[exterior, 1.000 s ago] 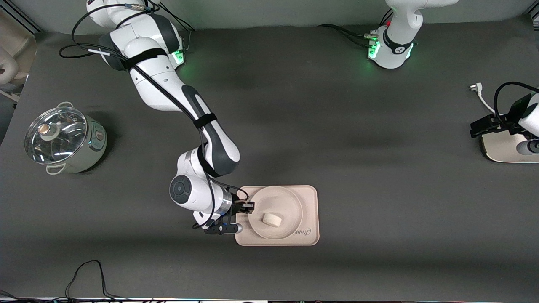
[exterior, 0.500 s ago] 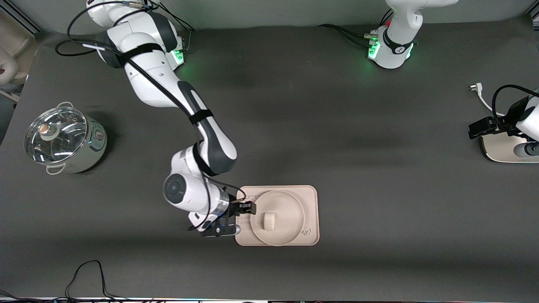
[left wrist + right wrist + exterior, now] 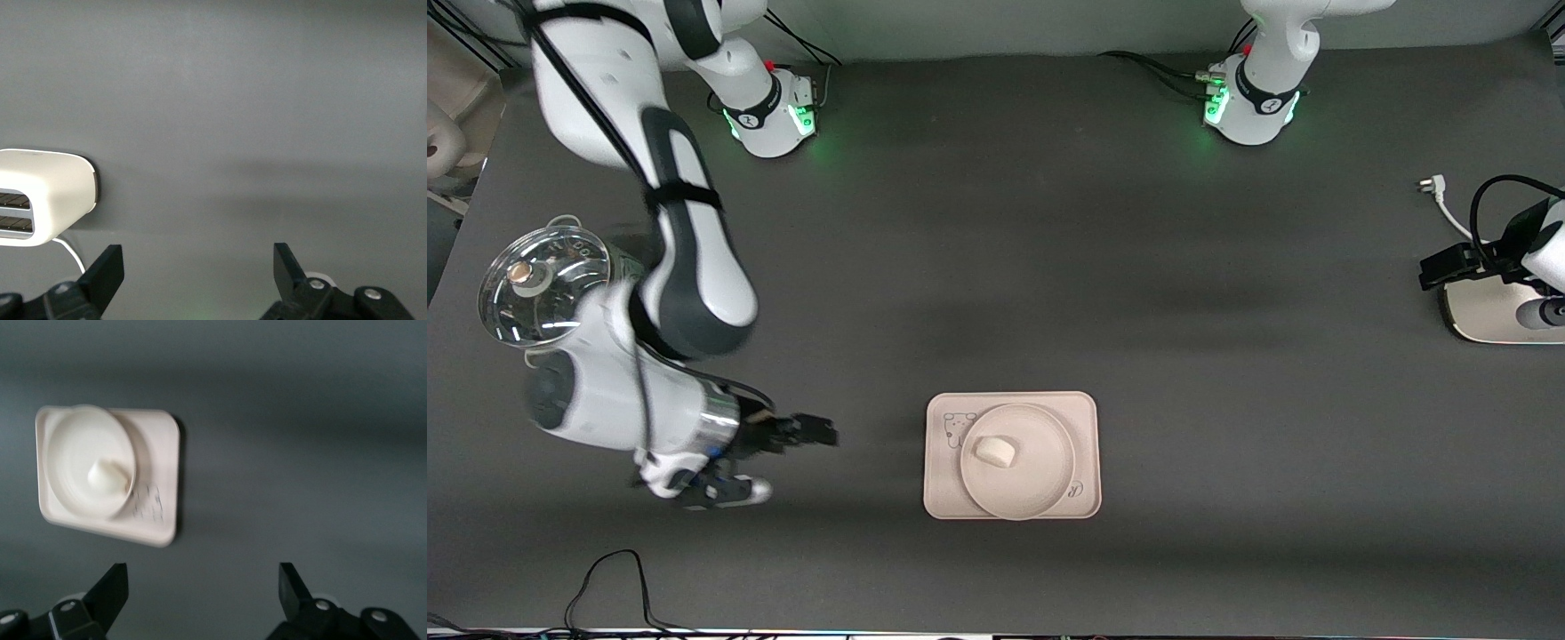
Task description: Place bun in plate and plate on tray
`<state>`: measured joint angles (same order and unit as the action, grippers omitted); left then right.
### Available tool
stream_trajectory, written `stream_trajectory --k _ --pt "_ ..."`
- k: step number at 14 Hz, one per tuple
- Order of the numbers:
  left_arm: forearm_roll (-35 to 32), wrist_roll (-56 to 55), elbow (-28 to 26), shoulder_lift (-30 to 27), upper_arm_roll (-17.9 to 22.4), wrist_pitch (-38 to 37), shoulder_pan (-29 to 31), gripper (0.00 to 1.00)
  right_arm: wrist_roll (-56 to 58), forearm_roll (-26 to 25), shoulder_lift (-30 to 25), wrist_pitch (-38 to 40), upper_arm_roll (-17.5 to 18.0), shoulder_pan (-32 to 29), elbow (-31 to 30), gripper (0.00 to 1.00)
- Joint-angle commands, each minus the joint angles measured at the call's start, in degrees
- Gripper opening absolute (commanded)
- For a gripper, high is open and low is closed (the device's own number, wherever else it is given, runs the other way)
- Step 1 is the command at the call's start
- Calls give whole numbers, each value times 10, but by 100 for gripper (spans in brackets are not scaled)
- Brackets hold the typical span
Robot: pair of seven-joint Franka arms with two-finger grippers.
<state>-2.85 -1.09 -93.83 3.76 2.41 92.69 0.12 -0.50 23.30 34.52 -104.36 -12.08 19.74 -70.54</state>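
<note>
- The bun (image 3: 995, 451) lies in the plate (image 3: 1040, 484), a little off the plate's centre toward ten o'clock in the front view; the right wrist view shows it too (image 3: 107, 477), a white lump on the plate's floor (image 3: 73, 447).
- The plate sits on the tray (image 3: 1085, 418), overlapping the tray's edge nearest the front camera at six o'clock and leaving the tray's corners bare.
- On the tray, at about ten o'clock from the plate, a small cartoon animal drawing (image 3: 958, 428) shows beside the plate's rim.
- The tray lies flat on the dark table (image 3: 1227, 356), nearer the front camera than both arm bases.
- The right gripper (image 3: 824, 435) hangs over bare table at nine o'clock from the tray, well apart from it, fingers spread wide and holding nothing.
- A lidded pot (image 3: 543, 284) stands toward the right arm's end of the table, partly covered by the right arm.
- The left gripper (image 3: 199, 270) is released and empty, over a white toaster (image 3: 1485, 311) at the left arm's end of the table, at three o'clock in the front view; that arm waits.
</note>
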Motion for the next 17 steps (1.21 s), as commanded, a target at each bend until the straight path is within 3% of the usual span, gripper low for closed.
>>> stream_trajectory --k 1,5,8,10,12,15,17 --pt "7 8 11 -2 6 -10 -3 100 7 -26 -93 71 -43 17 -54 100" --pt "19 4 12 -16 1 -12 0 100 -58 -119 -205 164 -56 22 -78 100" --pt "22 0 7 -23 -11 -8 2 100 -71 -182 -296 166 -55 42 -142 100" --pt "27 -2 -5 -40 -38 -13 19 100 -71 -189 -341 166 -47 26 -189 100" --pt "28 -3 -22 -58 -55 -12 36 100 -71 -193 -390 153 63 -92 -259 100" --pt "31 -3 -30 -63 -56 -10 35 100 -71 -217 -443 104 86 -130 -341 100" --pt "32 -3 -29 -63 -56 -9 33 100 -69 -219 -456 103 116 -153 -353 100"
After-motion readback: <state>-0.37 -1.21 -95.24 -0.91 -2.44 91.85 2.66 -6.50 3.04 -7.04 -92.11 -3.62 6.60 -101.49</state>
